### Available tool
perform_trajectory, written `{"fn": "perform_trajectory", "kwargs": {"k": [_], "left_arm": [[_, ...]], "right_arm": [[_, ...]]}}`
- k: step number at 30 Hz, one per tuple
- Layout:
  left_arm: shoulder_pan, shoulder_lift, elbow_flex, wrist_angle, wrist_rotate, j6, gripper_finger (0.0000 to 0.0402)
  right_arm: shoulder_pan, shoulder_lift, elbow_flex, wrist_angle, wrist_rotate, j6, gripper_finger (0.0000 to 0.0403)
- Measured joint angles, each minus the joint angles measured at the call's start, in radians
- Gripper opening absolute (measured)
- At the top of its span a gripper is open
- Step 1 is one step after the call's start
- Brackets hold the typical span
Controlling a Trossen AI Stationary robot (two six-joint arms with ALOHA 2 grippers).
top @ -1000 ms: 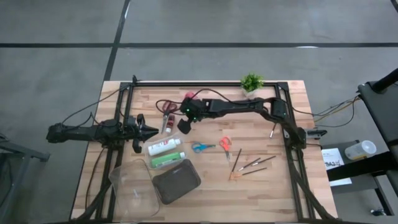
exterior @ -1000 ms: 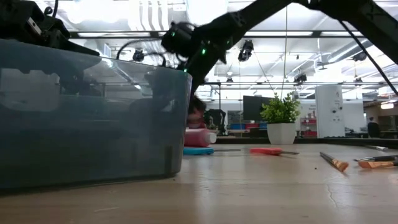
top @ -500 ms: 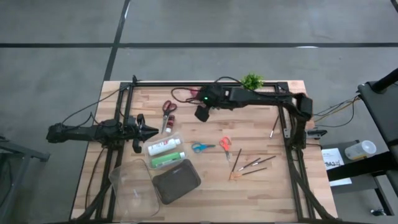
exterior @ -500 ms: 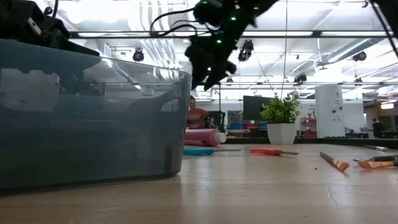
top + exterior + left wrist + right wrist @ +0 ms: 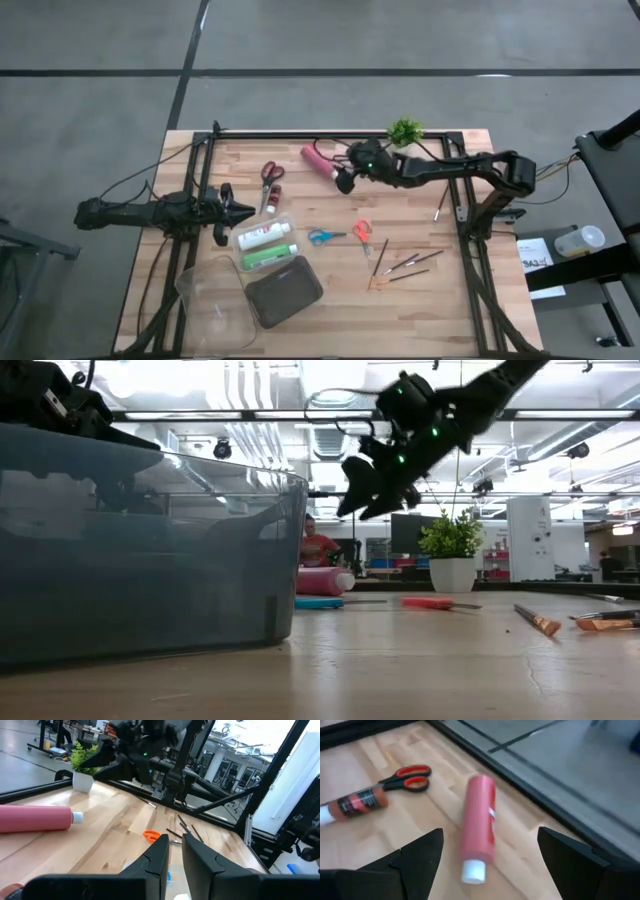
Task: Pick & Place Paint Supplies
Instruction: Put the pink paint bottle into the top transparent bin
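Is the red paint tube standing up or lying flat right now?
Lying flat: the red paint tube rests on its side on the wooden table, cap end free, below the open right gripper.

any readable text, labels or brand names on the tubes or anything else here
No text can be read.
Pink paint tube: a small white mark, too blurred to read.
Brown-labelled tube: dark band, print illegible.
White tube and green tube: print too small.
Paper sheet beside the table: dark print, too small.

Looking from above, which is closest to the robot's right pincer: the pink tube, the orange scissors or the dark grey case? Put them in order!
From the right pincer:
1. Pink tube, just beside it, toward the back edge.
2. Orange scissors, toward the front.
3. Dark grey case, far front-left.
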Motion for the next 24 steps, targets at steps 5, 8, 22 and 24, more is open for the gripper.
{"fn": "perform_trajectory", "kwargs": {"k": [5, 8, 22, 24], "left_arm": [[0.0, 0.0, 0.0, 0.0, 0.0, 0.0, 0.0062], [0.0, 0.0, 0.0, 0.0, 0.0, 0.0, 0.0062], [0.0, 0.0, 0.0, 0.0, 0.0, 0.0, 0.0062], [0.0, 0.0, 0.0, 0.0, 0.0, 0.0, 0.0062]], "right_arm": [[-0.016, 0.029, -0.038, 0.13, -0.125, 0.003, 0.0322], [-0.017, 0.059, -0.039, 0.134, -0.124, 0.005, 0.0322], [0.001, 0.214, -0.002, 0.133, -0.13, 0.009, 0.0322], [0.001, 0.23, 0.025, 0.14, -0.131, 0.002, 0.0322]]}}
